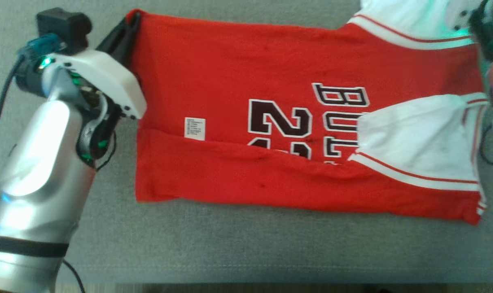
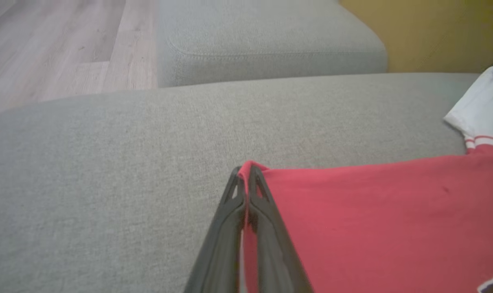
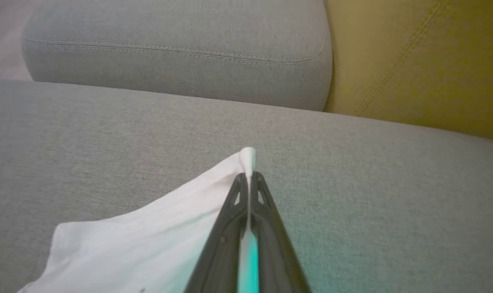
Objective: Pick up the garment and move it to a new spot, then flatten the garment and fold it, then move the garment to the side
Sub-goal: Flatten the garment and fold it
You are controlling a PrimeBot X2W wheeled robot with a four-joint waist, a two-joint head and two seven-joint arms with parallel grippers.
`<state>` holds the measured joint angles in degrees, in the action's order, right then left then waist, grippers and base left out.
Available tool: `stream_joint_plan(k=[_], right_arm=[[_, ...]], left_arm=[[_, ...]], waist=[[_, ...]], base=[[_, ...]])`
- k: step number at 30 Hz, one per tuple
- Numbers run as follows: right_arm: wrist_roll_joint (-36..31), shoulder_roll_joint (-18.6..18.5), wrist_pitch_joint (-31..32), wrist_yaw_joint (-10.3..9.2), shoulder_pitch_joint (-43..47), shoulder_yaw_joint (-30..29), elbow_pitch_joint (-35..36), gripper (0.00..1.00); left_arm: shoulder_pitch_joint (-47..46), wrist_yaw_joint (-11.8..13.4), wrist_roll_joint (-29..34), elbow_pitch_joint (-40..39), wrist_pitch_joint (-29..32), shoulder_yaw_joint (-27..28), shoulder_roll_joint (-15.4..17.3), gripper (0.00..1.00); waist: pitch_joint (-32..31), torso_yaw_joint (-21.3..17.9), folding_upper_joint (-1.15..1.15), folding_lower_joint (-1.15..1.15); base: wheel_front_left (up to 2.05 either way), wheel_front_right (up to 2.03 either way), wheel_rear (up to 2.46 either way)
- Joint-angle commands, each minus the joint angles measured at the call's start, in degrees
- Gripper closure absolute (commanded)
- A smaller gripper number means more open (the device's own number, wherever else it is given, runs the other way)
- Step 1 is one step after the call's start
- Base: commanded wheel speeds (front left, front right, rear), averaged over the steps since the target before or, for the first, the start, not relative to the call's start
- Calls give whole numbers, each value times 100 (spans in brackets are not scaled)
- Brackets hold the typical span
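From my station I see the garment (image 1: pixel 238 73), a red jersey with white trim, lying spread lengthwise across the grey cushion (image 1: pixel 230 244). Its hem is towards the robot's left and its shoulders towards the right. The near long edge is folded up over the front. That fold covers the lower part of the black, white-outlined lettering (image 1: pixel 311 122) and runs just below the small white label (image 1: pixel 194 128). A white panel (image 1: pixel 413 138) lies folded across the red at the shoulder end.

The left end effector (image 1: pixel 133 20) is at the far corner of the hem. In the left wrist view its two dark fingers are pressed together at (image 2: pixel 246 173), with a tuft of red cloth (image 2: pixel 372 211) pinched between the tips. The rest of the fabric lies flat on the cushion beside them.

The right end effector (image 3: pixel 249 177) is likewise clamped shut, on a corner of the garment's white fabric (image 3: pixel 148 236), which pokes up past the fingertips. In the head view that arm is only a dark blur at the upper right edge, so I go by the wrist camera.

Beyond the work surface sit a second grey cushion (image 2: pixel 270 40), mustard upholstery (image 3: pixel 413 61) and a wood floor (image 2: pixel 47 40).
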<state>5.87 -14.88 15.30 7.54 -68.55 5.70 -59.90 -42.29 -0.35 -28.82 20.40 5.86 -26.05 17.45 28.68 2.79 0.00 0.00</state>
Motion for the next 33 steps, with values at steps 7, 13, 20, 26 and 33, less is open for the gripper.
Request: stream_joint_plan(k=[7,13,20,26,33], right_arm=[[1036,-201,-583,-5,935,999,1036,100],[1849,-742,-793,-5,2164,1418,2393,100],[2075,-967,-652,-5,3970,1058,4225,100],[1835,-682,-394,-5,5047,547,5041,100],[1584,-331,-162,-5,5750,199,5288,100]], left_arm=[[286,111,-153,-61,-228,435,392,100],[930,206,-354,-213,-343,576,502,100],[1917,422,-631,-753,-508,780,577,100],[2757,616,-822,-1206,-644,835,480,100],[3299,742,-923,-1190,-784,809,351,100]], waist=[[-592,-436,0,0],[-980,-658,0,0],[-1291,-880,0,0],[-1361,-950,0,0],[-1501,-919,0,0]], base=[[0,0,0],[0,0,0],[0,0,0],[0,0,0],[0,0,0]])
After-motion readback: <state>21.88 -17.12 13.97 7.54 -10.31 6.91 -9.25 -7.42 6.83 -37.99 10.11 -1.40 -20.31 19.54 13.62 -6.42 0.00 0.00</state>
